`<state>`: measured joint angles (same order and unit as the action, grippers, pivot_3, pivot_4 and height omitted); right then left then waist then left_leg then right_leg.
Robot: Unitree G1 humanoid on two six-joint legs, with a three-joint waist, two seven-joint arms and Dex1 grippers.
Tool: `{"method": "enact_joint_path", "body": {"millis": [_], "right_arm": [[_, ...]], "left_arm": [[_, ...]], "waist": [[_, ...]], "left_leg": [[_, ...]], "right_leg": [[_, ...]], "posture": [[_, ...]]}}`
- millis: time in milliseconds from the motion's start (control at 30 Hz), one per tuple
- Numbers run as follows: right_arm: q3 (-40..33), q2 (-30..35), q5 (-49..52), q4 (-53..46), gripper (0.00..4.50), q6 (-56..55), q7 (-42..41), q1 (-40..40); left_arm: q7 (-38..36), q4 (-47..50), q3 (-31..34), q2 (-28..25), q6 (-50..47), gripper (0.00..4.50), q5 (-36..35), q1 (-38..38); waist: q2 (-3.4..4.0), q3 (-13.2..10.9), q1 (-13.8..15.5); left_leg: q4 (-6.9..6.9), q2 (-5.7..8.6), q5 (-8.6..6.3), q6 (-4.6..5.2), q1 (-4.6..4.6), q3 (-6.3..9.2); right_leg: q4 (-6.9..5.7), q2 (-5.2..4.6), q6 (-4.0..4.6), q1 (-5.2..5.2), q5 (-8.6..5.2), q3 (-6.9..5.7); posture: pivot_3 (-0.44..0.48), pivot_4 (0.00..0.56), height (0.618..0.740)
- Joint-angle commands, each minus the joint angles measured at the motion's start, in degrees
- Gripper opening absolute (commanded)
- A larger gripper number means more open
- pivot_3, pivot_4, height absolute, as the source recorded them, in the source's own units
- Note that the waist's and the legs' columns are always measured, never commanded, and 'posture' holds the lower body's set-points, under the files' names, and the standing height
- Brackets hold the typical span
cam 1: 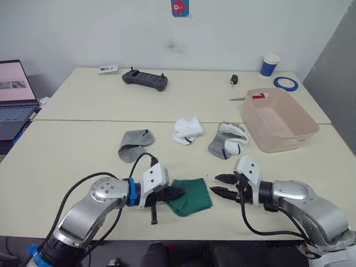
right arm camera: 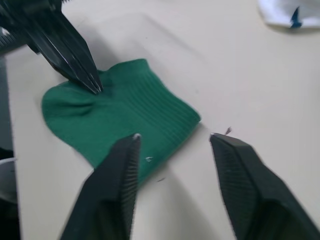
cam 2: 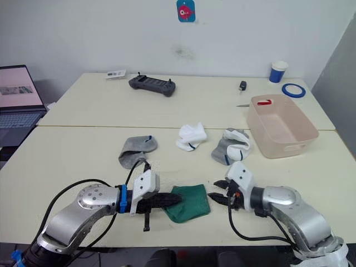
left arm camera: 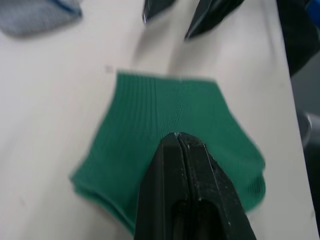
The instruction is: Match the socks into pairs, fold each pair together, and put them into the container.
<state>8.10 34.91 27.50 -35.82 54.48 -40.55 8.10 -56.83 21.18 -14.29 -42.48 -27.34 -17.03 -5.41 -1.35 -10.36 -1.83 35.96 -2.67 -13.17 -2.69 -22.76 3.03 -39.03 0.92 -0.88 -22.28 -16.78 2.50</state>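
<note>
The desk [cam 1: 78, 161] carries everything; the pink container [cam 1: 278, 119] sits at its far right, apparently empty. To its left lie a grey sock [cam 1: 134, 144], a white sock [cam 1: 187, 131] and a grey-and-white heap [cam 1: 228, 140]. Nearest, the green pair [cam 1: 191, 196] lies stacked flat. The left gripper [cam 1: 172, 193] is clenched, its tip pressing on the pair's left edge. The right gripper [cam 1: 225, 186] hangs released just right of the pair, apart from it. Folding the greens looks in hand; next, the right gripper should probably close on the free edge. The left wrist view shows layered edges in the green pair, so two socks lie stacked; the head views hide this.
</note>
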Motion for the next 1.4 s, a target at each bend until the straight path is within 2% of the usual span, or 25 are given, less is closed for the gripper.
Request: {"method": "enact_joint_path", "body": {"millis": [33,100,267,533,733,900,1100,1200,1400], "right_arm": [[1.2,-0.4,2.4,-1.8,3.79,4.3,1.4,1.7],[2.8,-0.9,2.6,-0.6,4.47,6.9,2.3,3.0],[8.2,0.2,-1.0,2.3,4.47,10.4,5.3,6.5],[5.5,-11.4,9.4,4.9,4.47,30.6,6.4,11.9],[5.1,-18.8,7.4,11.1,4.47,30.5,10.7,14.0],[2.9,-20.7,8.1,14.6,4.47,29.2,10.8,14.9],[0.5,-22.3,9.1,18.1,4.47,28.9,11.2,15.5],[-0.2,-23.0,9.1,20.1,3.89,28.4,11.6,16.0],[-0.1,-23.3,9.5,21.4,1.80,27.5,12.0,16.6]], "left_arm": [[0.7,-3.1,-0.5,0.0,3.1,0.00,2.5,1.6],[0.5,-4.0,-1.0,-0.2,4.6,0.00,3.3,2.9],[1.2,-3.5,-2.3,0.7,5.6,0.00,3.9,4.7],[1.5,-5.2,-3.9,1.7,7.8,0.00,6.3,3.2],[1.7,-7.3,-3.1,1.6,9.0,0.00,7.2,2.4],[1.9,-6.8,-2.9,1.5,9.3,0.00,7.2,3.3],[2.2,-6.8,-2.9,1.5,9.6,0.00,7.3,3.7],[2.3,-6.9,-2.9,1.4,9.8,0.00,7.3,3.6],[3.1,-6.6,-1.0,2.2,9.2,0.00,5.4,3.5]], "waist": [[0.00,0.0,0.0],[0.01,0.0,0.0],[0.05,0.0,0.0],[0.13,0.4,0.0],[0.19,0.8,0.0],[0.35,0.9,-0.2],[0.40,1.0,-0.2],[0.41,1.0,-0.2],[0.43,1.0,-0.2]], "left_leg": [[0.00,0.00,0.00,0.00,0.00,0.00],[0.00,0.01,0.00,0.00,0.02,-0.04],[0.00,0.01,0.00,0.00,0.07,-0.06],[-0.02,0.00,0.00,0.00,0.16,-0.05],[-0.03,0.00,0.00,0.01,0.18,-0.07],[-0.03,-0.01,0.00,0.01,0.33,-0.10],[-0.07,-0.02,0.00,0.01,0.37,-0.10],[-0.08,-0.02,0.00,0.01,0.38,-0.10],[-0.12,-0.02,0.00,0.01,0.35,-0.13]], "right_leg": [[0.00,-0.01,0.01,0.01,0.00,0.00],[0.01,-0.03,0.01,0.02,0.00,0.03],[0.01,-0.04,0.02,0.03,-0.01,0.05],[0.00,-0.02,0.02,0.12,0.00,0.04],[0.02,-0.02,0.02,0.11,-0.01,0.04],[-0.02,-0.02,0.34,0.17,-0.10,0.10],[-0.02,-0.01,0.34,0.19,-0.10,0.10],[-0.02,-0.01,0.35,0.18,-0.11,0.10],[-0.01,-0.02,0.36,0.13,-0.11,0.13]], "posture": [[0.000,0.150,0.740],[0.000,0.150,0.740],[0.000,0.150,0.740],[0.000,0.150,0.740],[0.000,0.150,0.740],[0.000,0.150,0.740],[0.000,0.150,0.740],[0.000,0.150,0.740],[0.000,0.150,0.740]]}}
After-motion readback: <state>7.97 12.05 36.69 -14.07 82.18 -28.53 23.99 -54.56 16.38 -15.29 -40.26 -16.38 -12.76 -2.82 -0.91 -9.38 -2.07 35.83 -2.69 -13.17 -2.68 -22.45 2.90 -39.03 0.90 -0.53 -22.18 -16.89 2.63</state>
